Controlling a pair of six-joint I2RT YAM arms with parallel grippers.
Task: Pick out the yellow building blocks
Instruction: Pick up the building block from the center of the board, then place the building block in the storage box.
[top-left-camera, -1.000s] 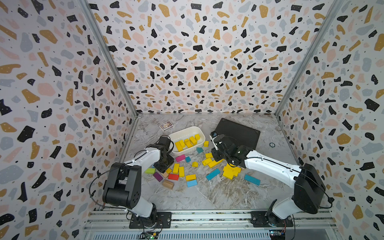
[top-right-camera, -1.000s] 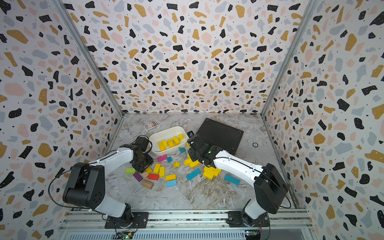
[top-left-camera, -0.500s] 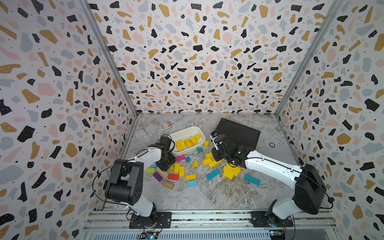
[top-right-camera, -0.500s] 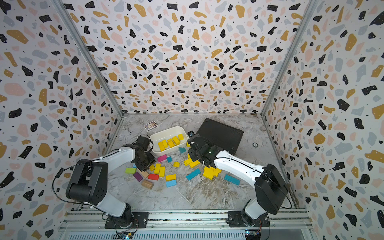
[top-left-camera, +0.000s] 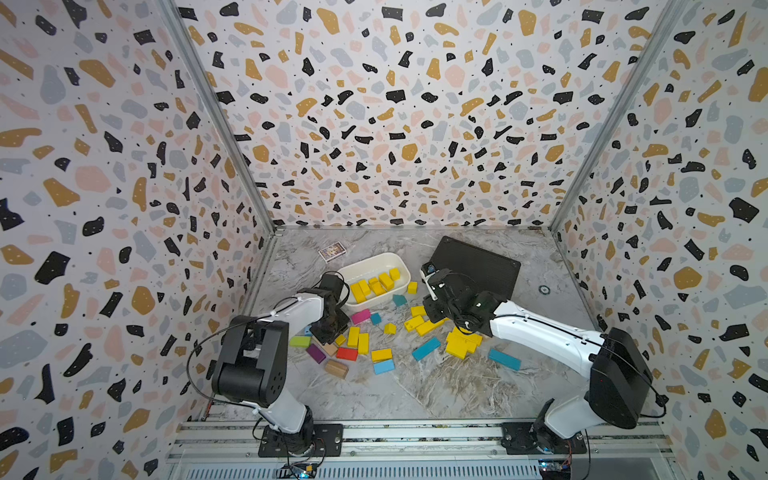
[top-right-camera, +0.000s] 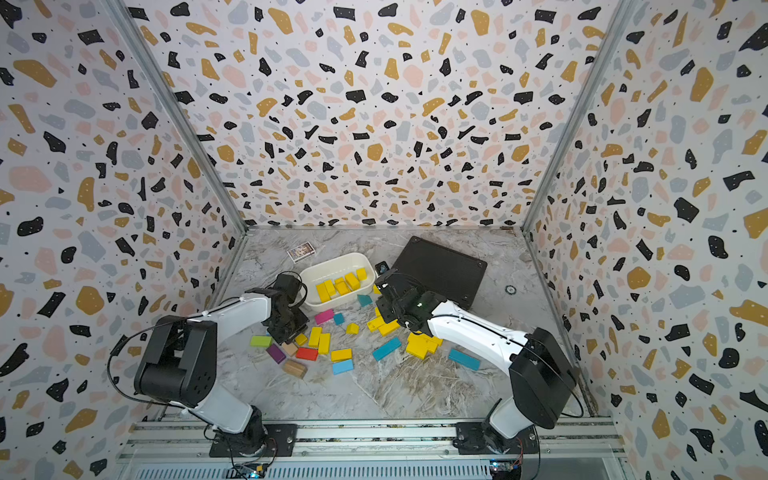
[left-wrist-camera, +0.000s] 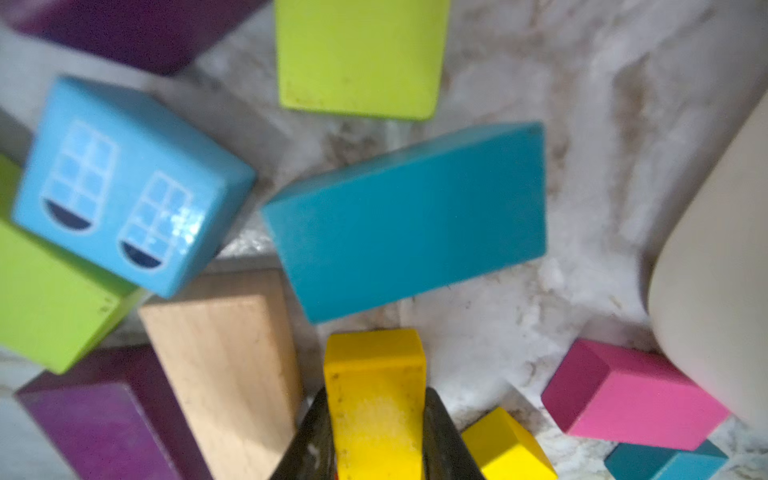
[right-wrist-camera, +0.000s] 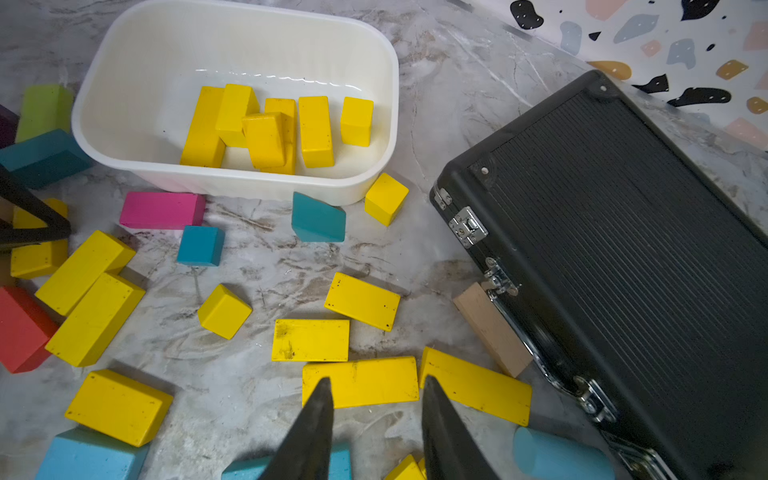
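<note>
1. The left gripper (left-wrist-camera: 376, 399) is in the left part of the pile, just near of the white tub (right-wrist-camera: 249, 185). Its fingers press on two sides of one yellow block (left-wrist-camera: 374, 361) and hold only its end.
2. That block could slip or swing when it goes up. The paint is smooth, and very little of the block is held.
3. A tan block (left-wrist-camera: 224, 365) lies just beside one finger, so it could get dragged along. The tub wall is close too, and the block could knock it.
4. The right gripper (right-wrist-camera: 376, 382) hangs over a yellow bar (right-wrist-camera: 365, 370) in the middle of the pile. Its fingers stand a little apart with nothing between them. I cannot tell if they touch the bar.
5. That bar lies tight against other bars, so a finger could land on a neighbour and push it away. The black case (right-wrist-camera: 623, 228) on the right is near and could get bumped.
6. Some yellow blocks (right-wrist-camera: 316, 131) already lie in the tub. Many more are spread on the table (right-wrist-camera: 436, 104) between the arms.
7. Both arms need the same tub — they could bump if they go together.
8. The blocks are painted wood: small cubes and long flat bars, shiny, with tiny dark chips at the edges. The tan block is bare wood with lines in it. The tub is smooth plastic with round corners. The case is ribbed, with metal clasps — the table looks like grey marble.
</note>
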